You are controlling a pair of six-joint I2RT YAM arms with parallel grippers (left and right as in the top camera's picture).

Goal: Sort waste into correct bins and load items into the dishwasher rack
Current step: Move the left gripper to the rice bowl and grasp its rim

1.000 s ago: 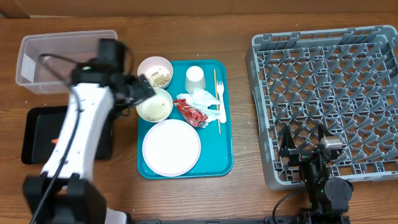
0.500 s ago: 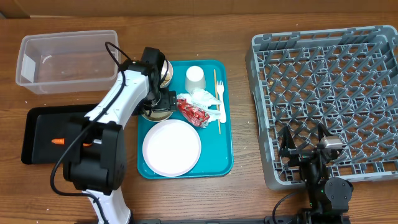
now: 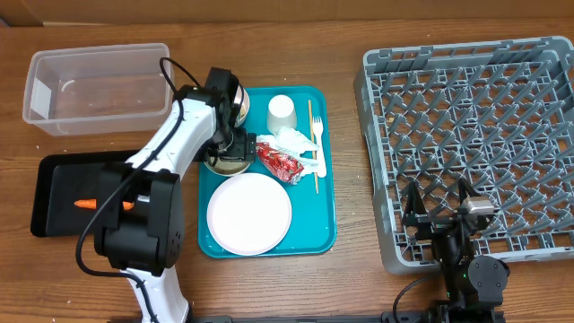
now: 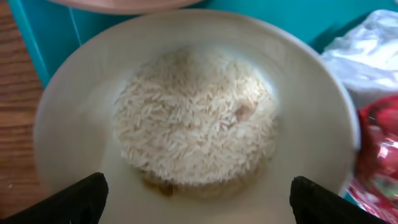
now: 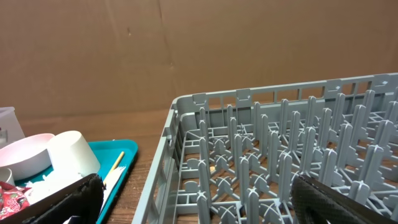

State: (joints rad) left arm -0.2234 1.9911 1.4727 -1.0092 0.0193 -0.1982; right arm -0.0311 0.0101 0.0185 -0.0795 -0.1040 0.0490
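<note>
Close view down into a white bowl [image 4: 68, 124] holding a mound of rice [image 4: 193, 118], seated near an edge of the teal tray [image 4: 56, 31]. The left gripper [image 4: 199, 208] hangs above, jaws spread wide, one tip over each side. A napkin [image 4: 367, 56] and red wrapper [image 4: 379, 143] lie alongside; bare bench [image 4: 12, 124] shows beyond the tray's edge.

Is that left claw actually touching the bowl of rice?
Cannot tell. In the left wrist view the open left gripper straddles the rice bowl, but no contact shows; overhead, the arm hides it.
</note>
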